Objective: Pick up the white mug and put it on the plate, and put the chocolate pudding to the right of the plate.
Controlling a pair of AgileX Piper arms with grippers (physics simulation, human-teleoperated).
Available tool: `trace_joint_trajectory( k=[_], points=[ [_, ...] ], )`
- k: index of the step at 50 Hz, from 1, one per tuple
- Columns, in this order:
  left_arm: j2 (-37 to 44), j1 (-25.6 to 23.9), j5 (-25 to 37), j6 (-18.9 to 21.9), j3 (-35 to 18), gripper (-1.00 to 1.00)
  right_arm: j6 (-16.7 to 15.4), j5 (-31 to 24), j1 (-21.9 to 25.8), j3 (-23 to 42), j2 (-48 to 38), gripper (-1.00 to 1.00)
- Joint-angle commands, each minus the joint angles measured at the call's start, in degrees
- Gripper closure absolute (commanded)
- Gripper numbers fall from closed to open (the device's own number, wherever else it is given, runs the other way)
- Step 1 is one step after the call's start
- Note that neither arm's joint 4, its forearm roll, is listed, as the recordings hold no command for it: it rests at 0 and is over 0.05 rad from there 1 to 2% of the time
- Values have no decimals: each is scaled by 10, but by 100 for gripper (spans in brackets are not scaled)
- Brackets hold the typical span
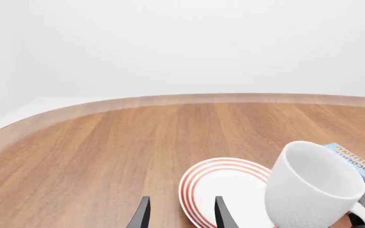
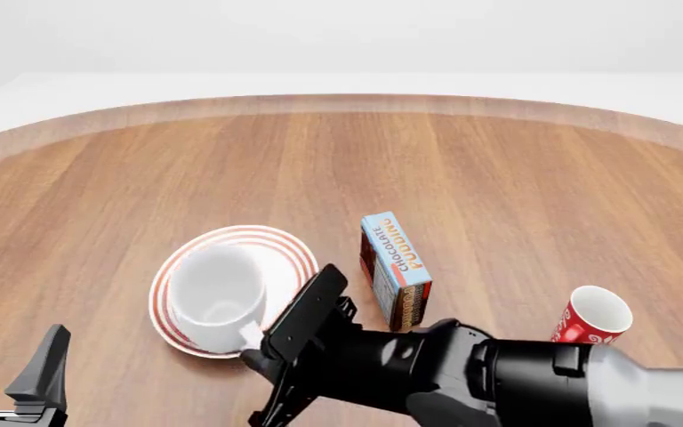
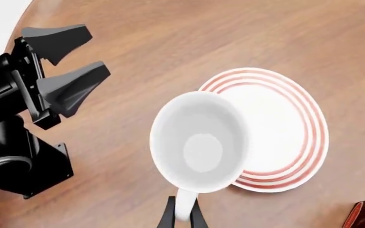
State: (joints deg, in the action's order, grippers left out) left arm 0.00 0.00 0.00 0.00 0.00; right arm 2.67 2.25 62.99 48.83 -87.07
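White mug upright, mouth up, held over the near-left part of the plate; whether touching the plate or just above it, cannot tell; in the left wrist view the mug seen with handle toward the camera side, overlapping the plate; in the front view the mug inside the plate's ringed rim, handle pointing toward the near side. Right gripper closed on the handle, fingers pinching the loop from both sides; in the front view the same gripper reaching in from the right, just beside the mug's near edge. Pudding standing on the table just right of the plate, apart from it, blue lettered face up; one corner of it visible behind the mug in the left wrist view. Left gripper low at the near-left corner, well apart from the plate, fingers spread and holding nothing; seen so too in the right wrist view. Red mug upright on the table at the right, well apart from the pudding, white inside showing. Table wooden, with a curved far edge.
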Motion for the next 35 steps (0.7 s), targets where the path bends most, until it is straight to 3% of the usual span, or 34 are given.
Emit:
trace_joint_trajectory(
  k=[1, 35],
  points=[
    [0, 0, 0, 0, 0, -100, 0, -8, -15, 25, -6, 100],
    [0, 0, 0, 0, 0, -100, 1, -3, -70, 76, -59, 100]
  ],
)
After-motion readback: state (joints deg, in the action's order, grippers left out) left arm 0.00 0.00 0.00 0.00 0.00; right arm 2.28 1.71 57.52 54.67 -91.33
